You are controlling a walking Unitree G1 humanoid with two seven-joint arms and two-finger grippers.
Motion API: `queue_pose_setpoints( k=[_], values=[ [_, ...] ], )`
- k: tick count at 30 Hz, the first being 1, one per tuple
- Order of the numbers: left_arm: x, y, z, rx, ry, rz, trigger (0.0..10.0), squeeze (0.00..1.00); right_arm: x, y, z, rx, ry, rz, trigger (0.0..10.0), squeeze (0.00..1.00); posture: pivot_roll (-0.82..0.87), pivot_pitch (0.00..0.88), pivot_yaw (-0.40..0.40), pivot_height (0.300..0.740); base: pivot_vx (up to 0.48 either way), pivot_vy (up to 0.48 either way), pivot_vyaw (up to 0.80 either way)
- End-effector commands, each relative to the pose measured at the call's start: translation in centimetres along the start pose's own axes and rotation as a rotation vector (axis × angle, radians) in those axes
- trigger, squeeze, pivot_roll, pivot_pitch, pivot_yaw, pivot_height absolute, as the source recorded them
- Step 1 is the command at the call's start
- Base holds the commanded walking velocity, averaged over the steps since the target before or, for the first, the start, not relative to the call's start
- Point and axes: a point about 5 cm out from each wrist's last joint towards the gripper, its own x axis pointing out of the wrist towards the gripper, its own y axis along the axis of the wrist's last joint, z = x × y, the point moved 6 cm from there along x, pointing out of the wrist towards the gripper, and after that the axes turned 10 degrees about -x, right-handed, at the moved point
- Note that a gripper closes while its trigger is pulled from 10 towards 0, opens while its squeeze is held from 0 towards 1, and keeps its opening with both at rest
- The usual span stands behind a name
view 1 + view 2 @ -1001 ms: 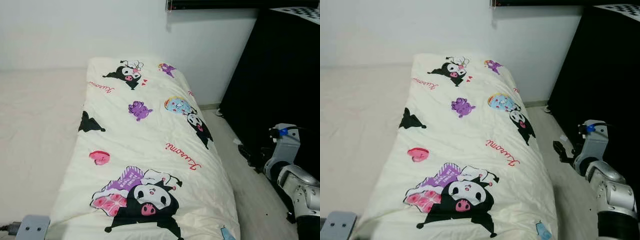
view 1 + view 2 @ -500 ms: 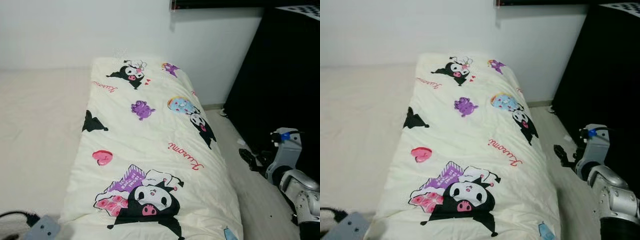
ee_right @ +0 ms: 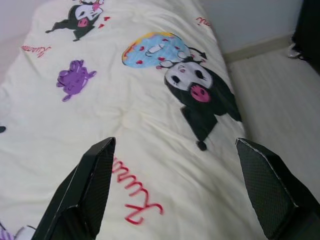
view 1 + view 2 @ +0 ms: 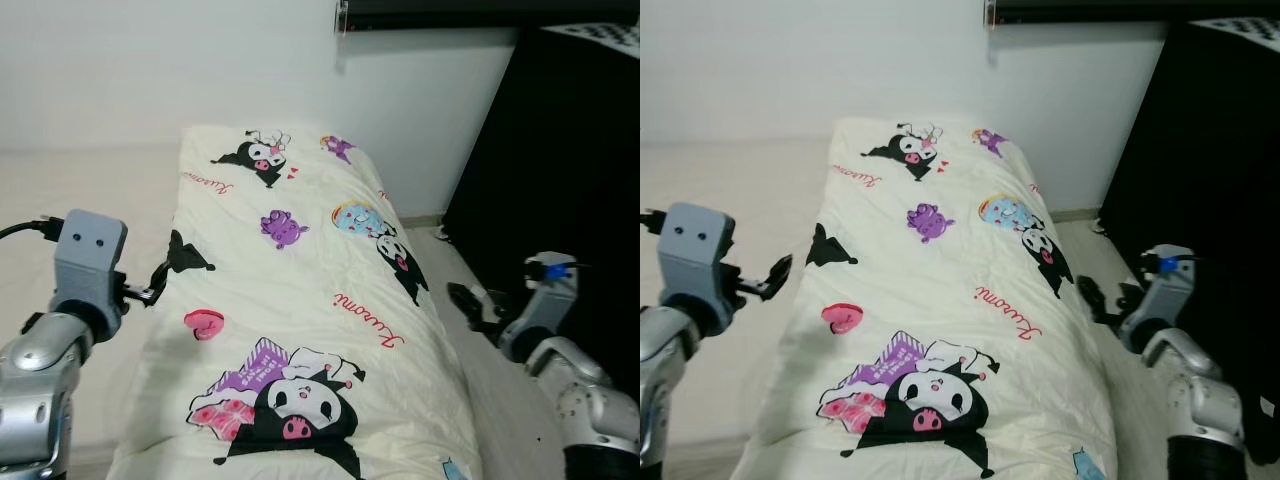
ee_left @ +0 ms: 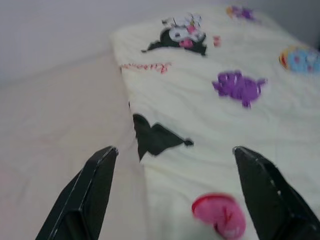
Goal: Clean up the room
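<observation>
A cream quilt (image 4: 300, 300) printed with black, purple and pink cartoon figures lies spread along the bed. My left gripper (image 4: 155, 288) is raised at the quilt's left edge, near the black bat-shaped print (image 5: 155, 137). Its fingers stand open above the seam between quilt and bare mattress, with nothing between them. My right gripper (image 4: 468, 300) hovers open just off the quilt's right edge, over the floor. It points at the black character print (image 3: 200, 90) and holds nothing.
Bare beige mattress (image 4: 90, 190) stretches left of the quilt. A tall black cabinet (image 4: 570, 150) stands close on the right, leaving a narrow strip of pale floor (image 4: 500, 390) between it and the bed. A white wall closes the far end.
My left arm has risen from the bottom-left corner up to the quilt's left edge. My right gripper has edged left toward the bed. The camera has shifted slightly.
</observation>
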Motion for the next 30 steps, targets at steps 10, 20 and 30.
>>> queue_pose_setpoints(
  k=[10, 20, 30],
  values=[
    [2.3, -8.4, 2.0, -0.212, 0.051, -0.19, 10.0, 0.0, 0.5, -2.5, -1.5, 0.054, 0.032, -0.017, 10.0, 0.0, 0.03, 0.053, -0.042, 0.666, -0.118, 0.0, 0.0],
    [-3.0, -22.7, -0.7, -0.189, 0.229, -0.602, 10.0, 0.0, 0.4, -6.6, -2.3, 0.081, 0.048, -0.111, 10.0, 0.0, 0.02, 0.024, -0.034, 0.696, -0.48, 0.0, 0.0],
    [-9.5, -29.7, -0.7, -0.109, 0.245, -0.849, 10.0, 0.0, -0.3, -10.2, -0.9, 0.074, -0.03, -0.212, 10.0, 0.0, 0.02, 0.017, -0.035, 0.731, -0.144, 0.0, 0.0]
  ],
)
